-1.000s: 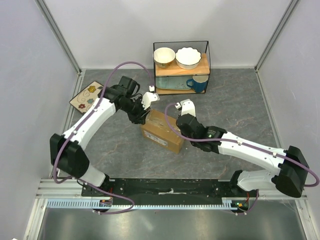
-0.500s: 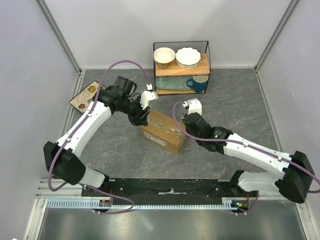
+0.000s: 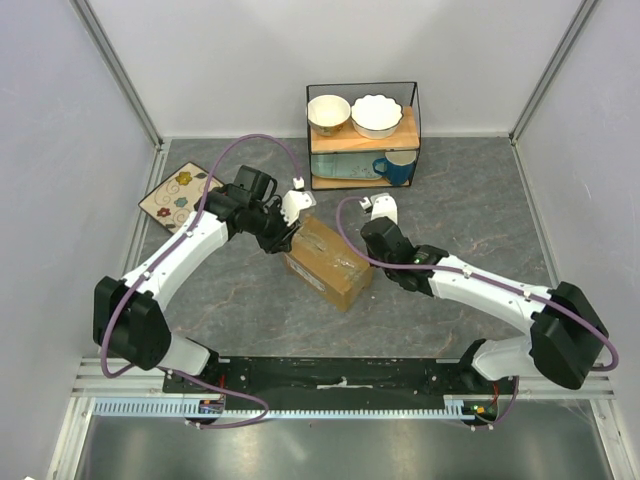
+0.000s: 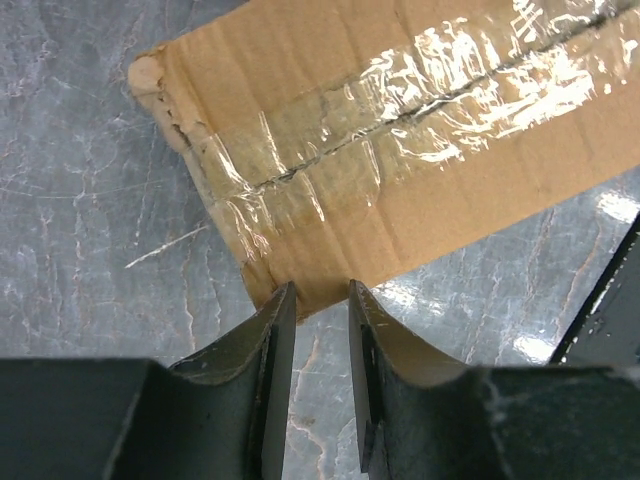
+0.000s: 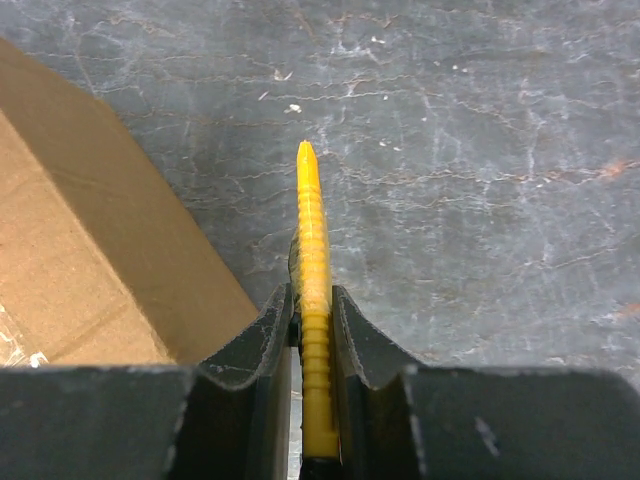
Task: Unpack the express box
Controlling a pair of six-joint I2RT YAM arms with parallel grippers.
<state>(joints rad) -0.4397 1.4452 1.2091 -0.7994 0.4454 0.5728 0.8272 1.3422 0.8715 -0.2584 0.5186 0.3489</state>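
White panels wall in a grey marbled table (image 3: 470,200), with a wire rack (image 3: 309,135) of bowls and a mug at the back and a floral tile (image 3: 172,192) off to the far left.

The left gripper (image 4: 320,292) hangs low with its fingers only a narrow slot apart and nothing between them. The near corner of the express box (image 4: 400,150) lies just ahead of its tips. The box sits flat between the two arms, its flaps down under crinkled clear tape (image 4: 420,110), and a dark line runs along the seam.

The right gripper (image 5: 312,295) is clamped on the yellow utility knife (image 5: 310,220), which is seen edge-on and points out over bare table. The box's side is just to its left and not touching.

I judge that the tape-slitting step is in hand. The seam looks scored, but I cannot tell whether it is cut right through. Next the knife must either come back squarely onto the seam or be laid aside, while the left fingers steady the corner or catch a flap edge.

Half a second ago the knife hand was just beyond the box's right end; now it has come down a little there. The box has also swung a little, while the left gripper has hardly moved.
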